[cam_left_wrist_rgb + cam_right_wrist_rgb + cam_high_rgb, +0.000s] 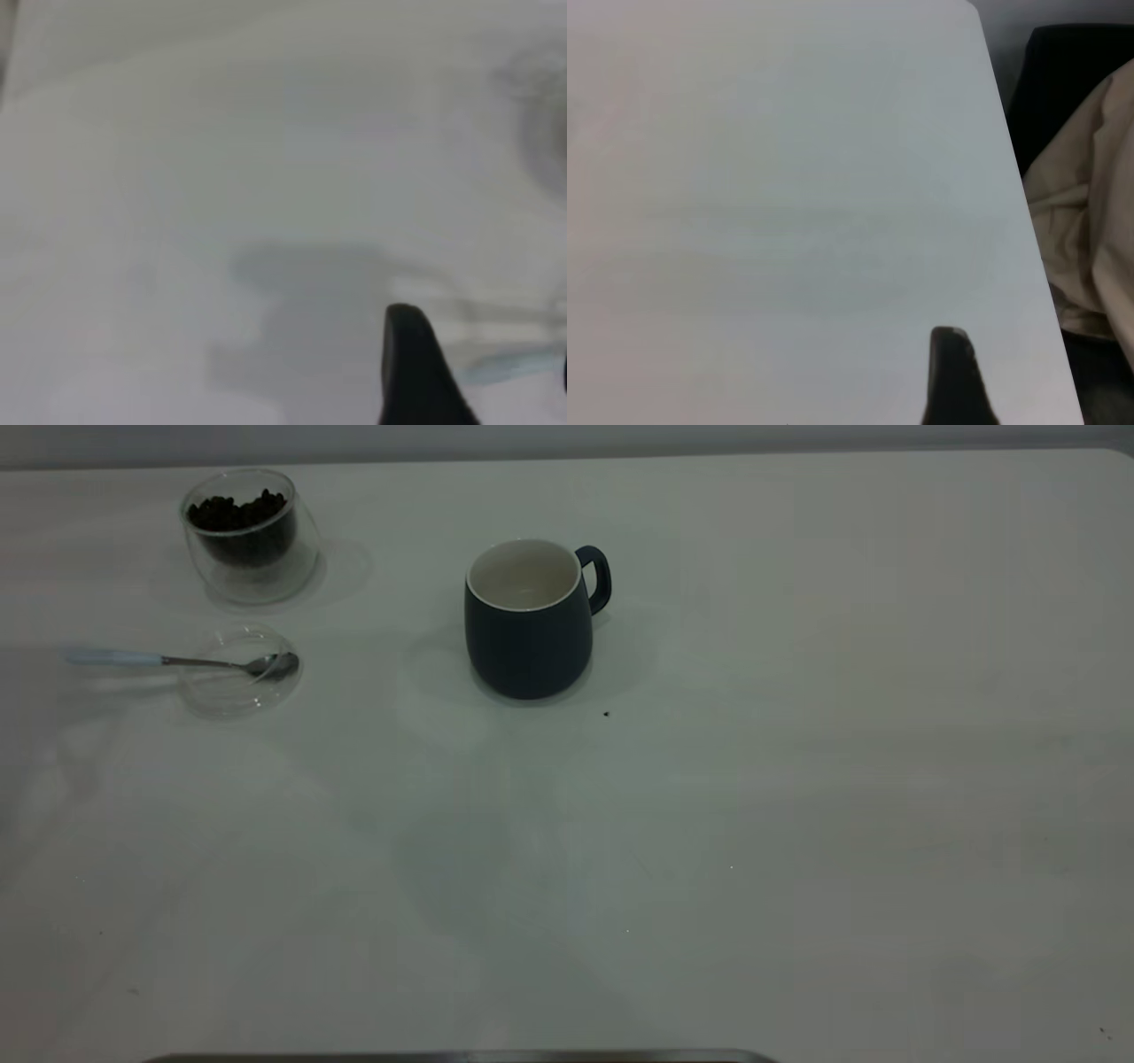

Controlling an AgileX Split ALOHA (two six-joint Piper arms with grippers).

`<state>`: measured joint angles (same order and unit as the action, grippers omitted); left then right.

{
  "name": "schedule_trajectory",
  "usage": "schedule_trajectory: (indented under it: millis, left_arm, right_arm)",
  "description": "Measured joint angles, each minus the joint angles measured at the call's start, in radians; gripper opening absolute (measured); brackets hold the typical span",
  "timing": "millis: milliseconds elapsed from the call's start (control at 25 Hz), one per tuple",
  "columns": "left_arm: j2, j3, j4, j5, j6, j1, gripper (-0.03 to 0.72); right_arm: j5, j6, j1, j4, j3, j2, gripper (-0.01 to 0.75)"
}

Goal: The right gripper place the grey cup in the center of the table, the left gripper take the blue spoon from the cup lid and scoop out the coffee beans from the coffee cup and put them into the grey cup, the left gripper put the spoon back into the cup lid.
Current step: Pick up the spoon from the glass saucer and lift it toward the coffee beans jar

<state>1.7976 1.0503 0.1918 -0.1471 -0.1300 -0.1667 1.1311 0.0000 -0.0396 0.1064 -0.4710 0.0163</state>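
The grey cup (pixel 529 633) stands upright near the middle of the table (pixel 797 779), handle to the right, white inside showing. At the far left the coffee cup (pixel 251 540) holds coffee beans (pixel 237 512). In front of it lies the cup lid (pixel 232 691). The blue spoon (pixel 177 661) has its bowl on the lid and its handle pointing left. Neither gripper shows in the exterior view. In the left wrist view my left gripper (pixel 483 354) is open well above the table, the spoon's pale handle (pixel 509 365) in view beyond its fingers. My right gripper (pixel 1045 354) is open over bare table near the table's edge.
A small dark speck (pixel 606 713) lies just in front of the grey cup. A dark strip (pixel 461 1057) runs along the near edge of the table. Beyond the table's edge on the right arm's side lie beige cloth (pixel 1090 221) and something dark (pixel 1072 80).
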Motion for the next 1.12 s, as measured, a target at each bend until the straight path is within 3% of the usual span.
schedule_trajectory:
  millis: [280, 520, 680, 800, 1000, 1120]
  left_arm:
    - [0.149, 0.155, -0.017, -0.224, -0.018, -0.173, 0.393]
    - [0.284, 0.195, -0.200, -0.313, 0.065, -0.308, 0.392]
    - [0.364, 0.196, -0.425, -0.316, 0.315, -0.347, 0.391]
    - [0.425, 0.202, -0.695, -0.330, 0.596, -0.349, 0.391]
    - [0.551, 0.237, -1.085, -0.508, 1.093, -0.349, 0.391]
    - [0.569, 0.239, -1.189, -0.529, 1.285, -0.349, 0.391]
  right_arm:
    - [0.000, 0.000, 0.000, 0.000, 0.000, 0.000, 0.453]
    - [0.000, 0.000, 0.000, 0.000, 0.000, 0.000, 0.453]
    - [0.000, 0.000, 0.000, 0.000, 0.000, 0.000, 0.453]
    - [0.000, 0.000, 0.000, 0.000, 0.000, 0.000, 0.453]
    - [0.000, 0.000, 0.000, 0.000, 0.000, 0.000, 0.453]
    - [0.000, 0.000, 0.000, 0.000, 0.000, 0.000, 0.453]
